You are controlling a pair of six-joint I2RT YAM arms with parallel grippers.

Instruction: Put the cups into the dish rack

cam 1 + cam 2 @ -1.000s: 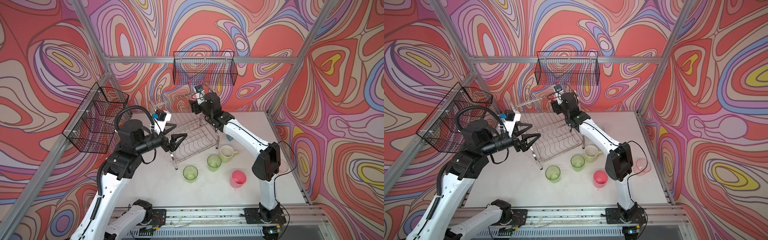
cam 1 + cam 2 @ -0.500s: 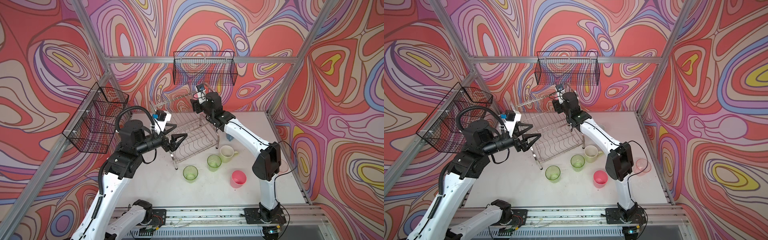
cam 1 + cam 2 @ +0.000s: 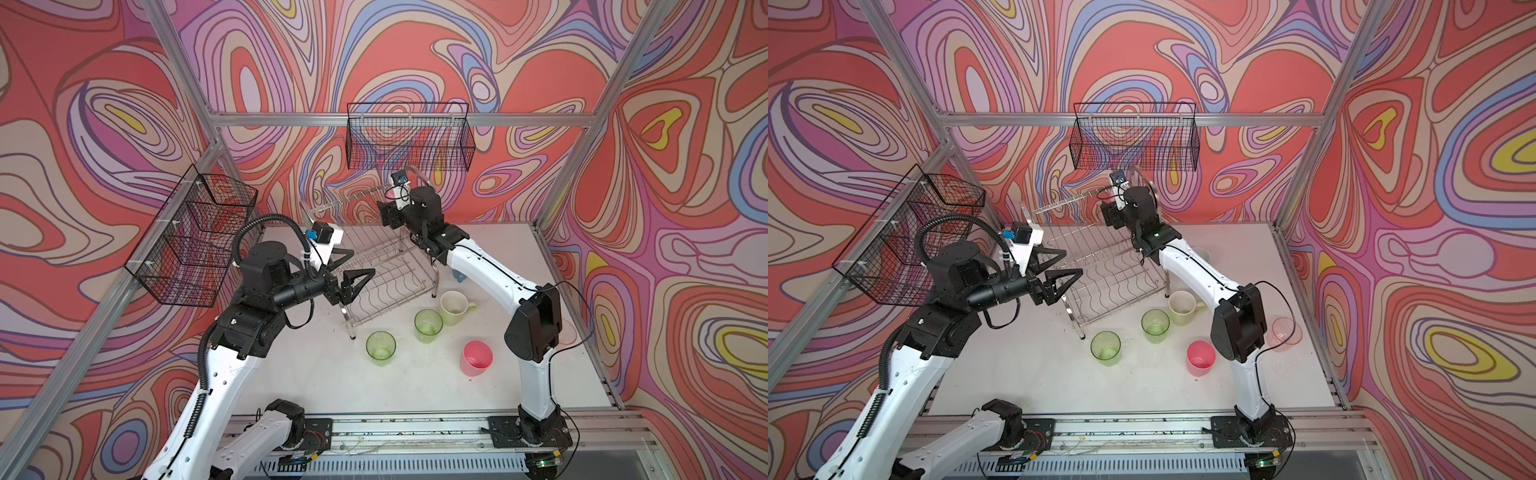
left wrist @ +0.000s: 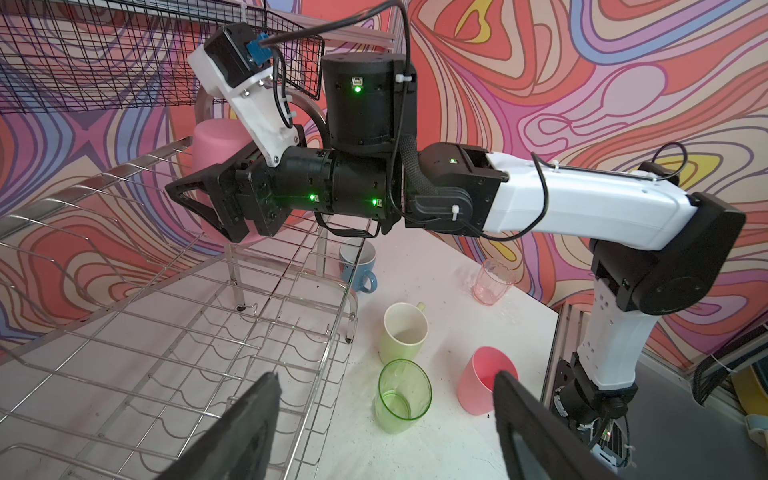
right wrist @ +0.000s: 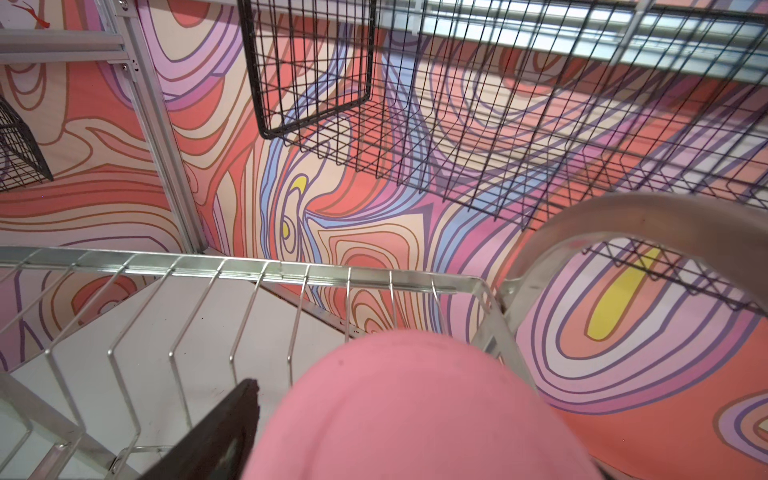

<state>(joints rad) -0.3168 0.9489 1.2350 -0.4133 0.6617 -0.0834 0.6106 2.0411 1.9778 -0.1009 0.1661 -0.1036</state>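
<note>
Hovering at one end of the shiny silver two-tier wire dish rack (image 3: 386, 266) (image 3: 1100, 270), left gripper (image 3: 362, 262) (image 3: 1073, 262) has its jaws spread wide with nothing between them, fingertips by the lower tier's edge. Right gripper (image 4: 195, 170) is up at the rack's top tier, next to the looped tube handle, straddling an opaque pink tumbler (image 4: 216, 141) (image 5: 415, 407) that sits upside down on the top-tier wires. One black finger (image 5: 216, 436) lies right beside the tumbler wall. Can't tell if it's pressing or clear, so can't tell whether that pincer is gripping or loose.

Other cups are on the white table (image 3: 332, 374), outside the rack:
- two clear green tumblers (image 3: 380, 348) (image 3: 428, 326) and a pale-green handled mug (image 3: 454, 306), just off the rack's lower-tier corner
- second opaque pink tumbler (image 3: 476, 358), further out from that corner
- blue white-lined mug (image 4: 357, 266), by the rack's leg under the right arm
- clear pinkish tumbler (image 3: 1284, 333), well apart from the rack, near the table edge
</note>
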